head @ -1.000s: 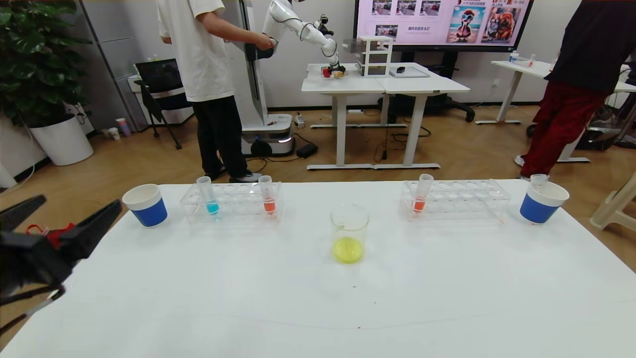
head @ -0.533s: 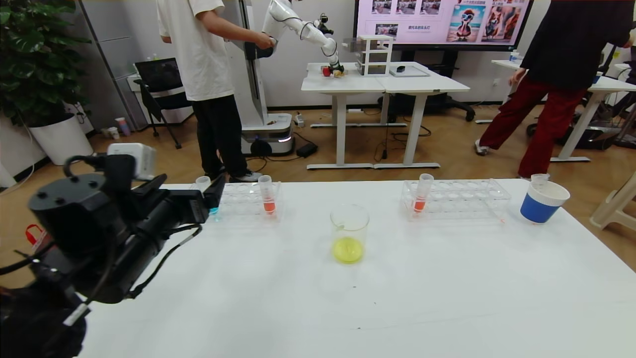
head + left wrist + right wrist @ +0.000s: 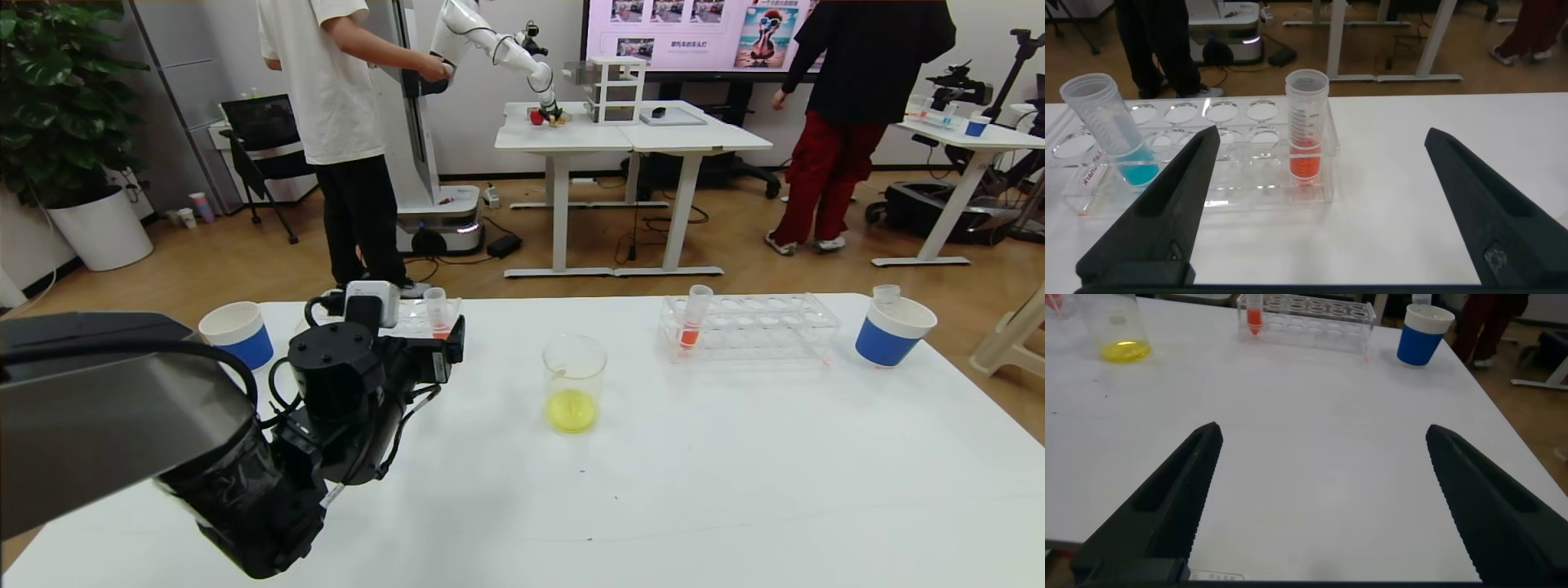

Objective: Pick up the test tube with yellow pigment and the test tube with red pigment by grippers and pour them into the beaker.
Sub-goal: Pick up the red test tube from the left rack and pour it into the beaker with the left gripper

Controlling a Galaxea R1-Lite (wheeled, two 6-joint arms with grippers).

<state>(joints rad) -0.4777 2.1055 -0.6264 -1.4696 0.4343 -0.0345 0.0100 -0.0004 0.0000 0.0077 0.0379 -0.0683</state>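
While our left gripper, fingers spread, faces the test tube with red pigment, its rack sits half-hidden; our right gripper is also spread.

White table, two clear tube racks, blue-liquid tube in left rack, blue-and-white paper cups at either end, potted plant beyond.
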